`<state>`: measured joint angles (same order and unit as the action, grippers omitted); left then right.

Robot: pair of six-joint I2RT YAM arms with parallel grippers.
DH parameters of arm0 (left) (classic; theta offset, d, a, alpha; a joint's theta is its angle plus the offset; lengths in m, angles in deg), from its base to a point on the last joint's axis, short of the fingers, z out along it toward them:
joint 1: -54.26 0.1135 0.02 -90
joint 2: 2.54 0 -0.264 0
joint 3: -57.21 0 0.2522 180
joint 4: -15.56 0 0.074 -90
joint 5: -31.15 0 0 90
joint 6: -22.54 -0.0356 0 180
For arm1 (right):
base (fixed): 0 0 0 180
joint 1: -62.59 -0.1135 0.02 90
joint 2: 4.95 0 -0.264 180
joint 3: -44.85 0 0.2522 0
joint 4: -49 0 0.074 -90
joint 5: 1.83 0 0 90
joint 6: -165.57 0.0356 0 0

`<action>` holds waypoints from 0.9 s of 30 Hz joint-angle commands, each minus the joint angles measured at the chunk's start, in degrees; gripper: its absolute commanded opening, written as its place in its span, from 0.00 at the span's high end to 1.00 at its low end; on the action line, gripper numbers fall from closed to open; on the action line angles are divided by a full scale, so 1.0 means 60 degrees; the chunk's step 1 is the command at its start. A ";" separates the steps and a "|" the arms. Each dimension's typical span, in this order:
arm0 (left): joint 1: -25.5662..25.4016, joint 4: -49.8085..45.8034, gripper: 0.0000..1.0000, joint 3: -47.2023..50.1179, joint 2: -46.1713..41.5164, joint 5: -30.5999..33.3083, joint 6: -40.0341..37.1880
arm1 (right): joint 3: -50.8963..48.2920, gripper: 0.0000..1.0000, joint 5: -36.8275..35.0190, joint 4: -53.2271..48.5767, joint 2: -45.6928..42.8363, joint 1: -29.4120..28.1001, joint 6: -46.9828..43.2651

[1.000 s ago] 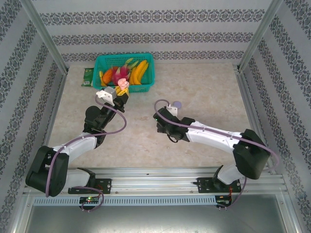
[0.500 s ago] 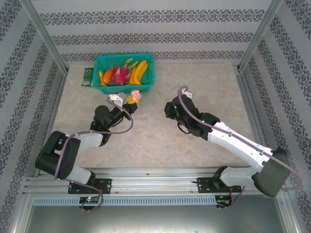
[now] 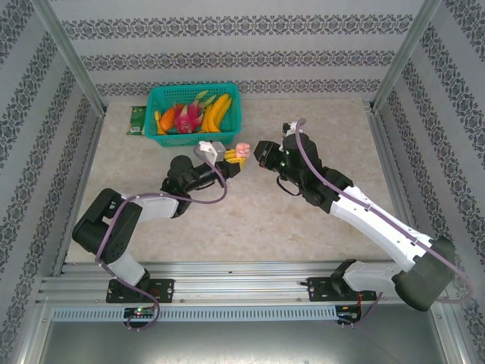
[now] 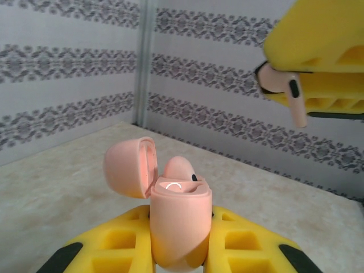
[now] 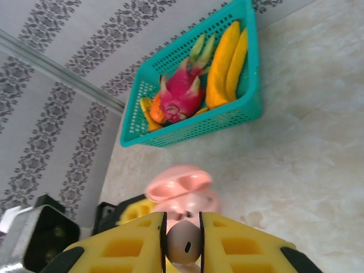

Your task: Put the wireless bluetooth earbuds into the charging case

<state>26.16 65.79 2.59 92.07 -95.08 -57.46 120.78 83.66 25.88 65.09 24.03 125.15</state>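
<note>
My left gripper (image 4: 179, 242) is shut on the pale pink charging case (image 4: 179, 219), which it holds upright above the table with the lid swung open to the left. One pink earbud (image 4: 181, 169) sits in a slot of the case. My right gripper (image 5: 183, 242) is shut on a second pink earbud (image 5: 183, 247), pinched between its yellow pads. In the left wrist view that earbud (image 4: 278, 85) hangs stem down, above and right of the case and apart from it. From above, the case (image 3: 241, 151) and the right gripper (image 3: 262, 152) face each other closely at mid-table.
A teal basket (image 3: 229, 91) with bananas and a dragon fruit stands at the back left, also in the right wrist view (image 5: 250, 108). A green item (image 3: 136, 120) lies left of it. Patterned walls and metal posts enclose the table.
The left gripper has carried the case right, toward the table's middle. The right gripper has swung up and back with the earbud until it faces the case.
</note>
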 commanded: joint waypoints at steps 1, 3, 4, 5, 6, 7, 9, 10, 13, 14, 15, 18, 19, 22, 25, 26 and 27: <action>-0.0322 0.0676 1.00 -0.0536 0.0295 -0.0326 0.0278 | 0.0236 0.78 0.0519 0.0621 -0.0064 0.0125 0.0172; -0.0442 0.0810 1.00 -0.0739 0.0424 -0.0294 0.0349 | 0.0153 0.78 0.0545 0.0779 -0.0114 0.0149 0.0230; -0.0494 0.0852 1.00 -0.0810 0.0474 -0.0276 0.0407 | 0.0096 0.78 0.0547 0.0856 -0.0149 0.0156 0.0251; -0.0541 0.0931 1.00 -0.0896 0.0513 -0.0268 0.0469 | 0.0016 0.78 0.0554 0.0971 -0.0179 0.0175 0.0288; -0.0581 0.1000 1.00 -0.0947 0.0532 -0.0254 0.0521 | -0.0073 0.78 0.0547 0.1085 -0.0238 0.0204 0.0325; -0.0623 0.1048 1.00 -0.0996 0.0547 -0.0233 0.0578 | -0.0158 0.78 0.0533 0.1205 -0.0268 0.0220 0.0362; -0.0714 0.1148 1.00 -0.1069 0.0552 -0.0133 0.0648 | -0.0411 0.78 0.0528 0.1553 -0.0370 0.0284 0.0500; -0.0743 0.1204 1.00 -0.1082 0.0545 -0.0070 0.0681 | -0.0543 0.78 0.0539 0.1757 -0.0418 0.0298 0.0584; -0.0872 0.1280 1.00 -0.1153 0.0536 0.0039 0.0750 | -0.0886 0.78 0.0539 0.2255 -0.0523 0.0385 0.0842; -0.0905 0.1288 1.00 -0.1174 0.0536 0.0047 0.0747 | -0.0988 0.78 0.0533 0.2417 -0.0553 0.0396 0.0921; -0.0942 0.1288 1.00 -0.1197 0.0538 0.0055 0.0743 | -0.1055 0.78 0.0533 0.2531 -0.0582 0.0396 0.0965; -0.1001 0.1342 1.00 -0.1217 0.0536 0.0155 0.0750 | -0.1223 0.78 0.0520 0.2804 -0.0639 0.0416 0.1066; -0.1014 0.1375 1.00 -0.1209 0.0521 0.0190 0.0761 | -0.1269 0.77 0.0492 0.2872 -0.0652 0.0411 0.1068; -0.1044 0.1450 1.00 -0.1202 0.0515 0.0237 0.0796 | -0.1437 0.77 0.0423 0.3114 -0.0717 0.0415 0.1071; -0.1073 0.1457 1.00 -0.1203 0.0444 0.0251 0.0805 | -0.1584 0.77 0.0340 0.3330 -0.0793 0.0408 0.1020; -0.1081 0.1468 1.00 -0.1189 0.0420 0.0251 0.0809 | -0.1627 0.78 0.0300 0.3366 -0.0826 0.0416 0.1007; -0.1092 0.1500 1.00 -0.1188 0.0412 0.0277 0.0820 | -0.1672 0.77 0.0288 0.3406 -0.0844 0.0416 0.0984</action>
<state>20.50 70.34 -3.20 95.10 -94.14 -53.52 111.76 86.28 42.81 61.48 26.13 130.97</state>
